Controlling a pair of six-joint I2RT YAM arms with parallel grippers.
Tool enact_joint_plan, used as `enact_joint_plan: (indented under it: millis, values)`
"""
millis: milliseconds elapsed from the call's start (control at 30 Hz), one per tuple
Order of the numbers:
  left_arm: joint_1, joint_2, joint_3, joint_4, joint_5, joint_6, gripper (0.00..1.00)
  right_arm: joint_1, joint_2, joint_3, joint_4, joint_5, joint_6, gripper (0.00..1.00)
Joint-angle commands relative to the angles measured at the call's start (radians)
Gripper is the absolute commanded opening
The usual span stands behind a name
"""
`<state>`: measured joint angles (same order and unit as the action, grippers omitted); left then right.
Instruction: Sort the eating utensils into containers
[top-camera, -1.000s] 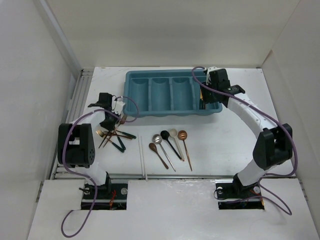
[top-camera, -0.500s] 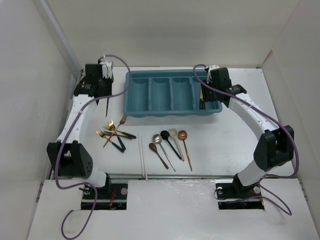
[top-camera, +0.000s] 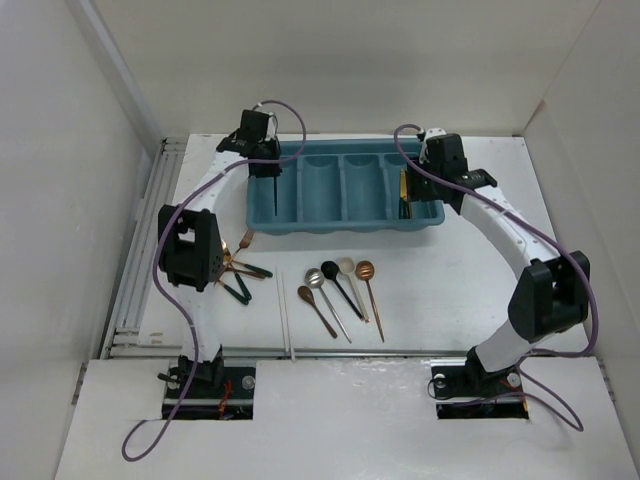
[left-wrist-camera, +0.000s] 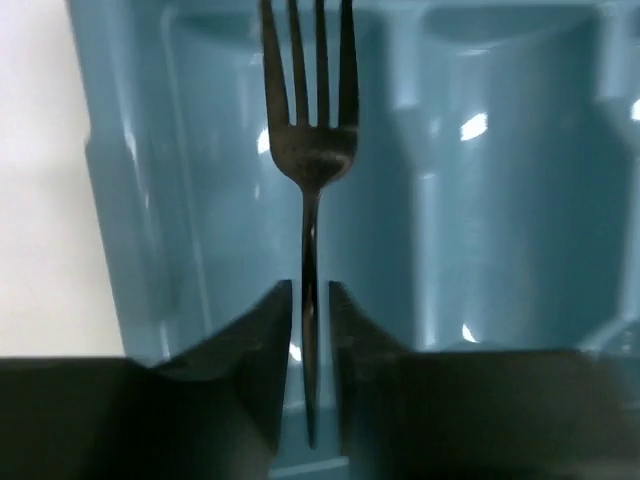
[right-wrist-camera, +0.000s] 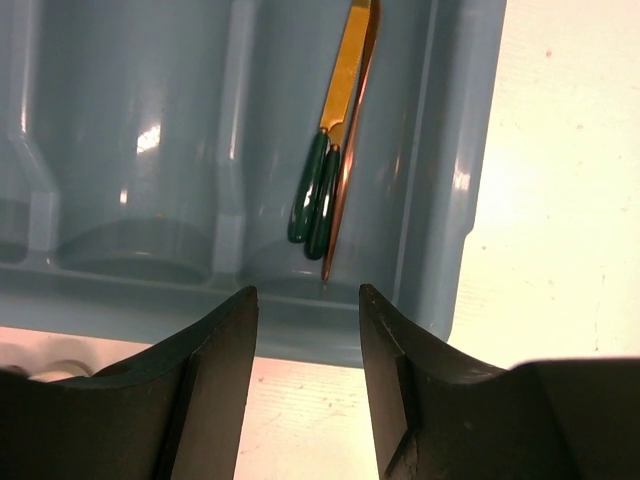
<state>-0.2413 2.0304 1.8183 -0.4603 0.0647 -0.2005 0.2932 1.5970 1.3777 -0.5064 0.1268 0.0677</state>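
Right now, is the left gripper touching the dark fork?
Not touching. In the left wrist view the left gripper's fingers are parted, clear of the dark fork's handle.

**White table, one tray, loose cutlery**

The flat white table (top-camera: 450, 270) carries a teal-blue rectangular plastic cutlery tray (top-camera: 330, 227) on its far half, one long side facing the near edge. In front of the tray's left corner lies a tangle of copper and dark-handled forks (top-camera: 240, 272), partly hidden from view. One copper fork (top-camera: 246, 240) reaches almost to the tray's wall. Just right of the tangle, a pair of long thin white chopsticks (top-camera: 285, 315) runs toward the near edge. Further right, five spoons lie side by side with their bowls toward the tray: a short brown spoon (top-camera: 316, 310), a silver spoon (top-camera: 332, 308), a black spoon (top-camera: 345, 292), a cream spoon (top-camera: 357, 293) and a copper spoon (top-camera: 373, 303). Their handles fan out slightly, and none touches the tray.
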Motion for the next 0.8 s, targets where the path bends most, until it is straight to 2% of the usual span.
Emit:
enact_joint_plan:
  millis: [0, 167, 300, 433, 467, 500, 533, 567, 667, 767]
  values:
    - [0.014, -0.067, -0.022, 0.031, -0.048, -0.051, 0.21, -0.003, -0.049, -0.022, 0.031, 0.014, 0.004, 0.50]
    - [-0.007, -0.117, -0.022, 0.031, -0.071, 0.035, 0.39, -0.003, -0.058, -0.022, 0.012, 0.014, -0.005, 0.50]
    - [-0.007, -0.241, -0.112, -0.020, -0.143, 0.125, 0.41, 0.006, -0.086, -0.022, 0.012, 0.014, -0.014, 0.50]
    - [0.031, -0.448, -0.342, -0.122, -0.134, 0.246, 0.41, 0.027, -0.109, -0.051, 0.003, 0.023, -0.014, 0.54]
    - [0.043, -0.485, -0.470, -0.132, -0.100, 0.292, 0.41, 0.027, -0.121, -0.051, 0.003, 0.023, -0.014, 0.54]
    - [0.054, -0.521, -0.537, -0.132, -0.073, 0.349, 0.44, 0.037, -0.121, -0.064, 0.003, 0.023, -0.014, 0.55]
    - [0.054, -0.550, -0.594, -0.149, -0.048, 0.490, 0.45, 0.037, -0.130, -0.078, 0.003, 0.033, -0.014, 0.55]
    - [0.066, -0.597, -0.688, -0.184, -0.039, 0.553, 0.45, 0.037, -0.131, -0.078, 0.003, 0.033, -0.014, 0.57]
    - [0.086, -0.674, -0.809, -0.170, -0.057, 0.691, 0.45, 0.047, -0.140, -0.097, 0.003, 0.033, -0.014, 0.57]
    - [0.095, -0.674, -0.886, -0.129, -0.057, 0.701, 0.47, 0.058, -0.149, -0.097, 0.003, 0.042, -0.014, 0.57]
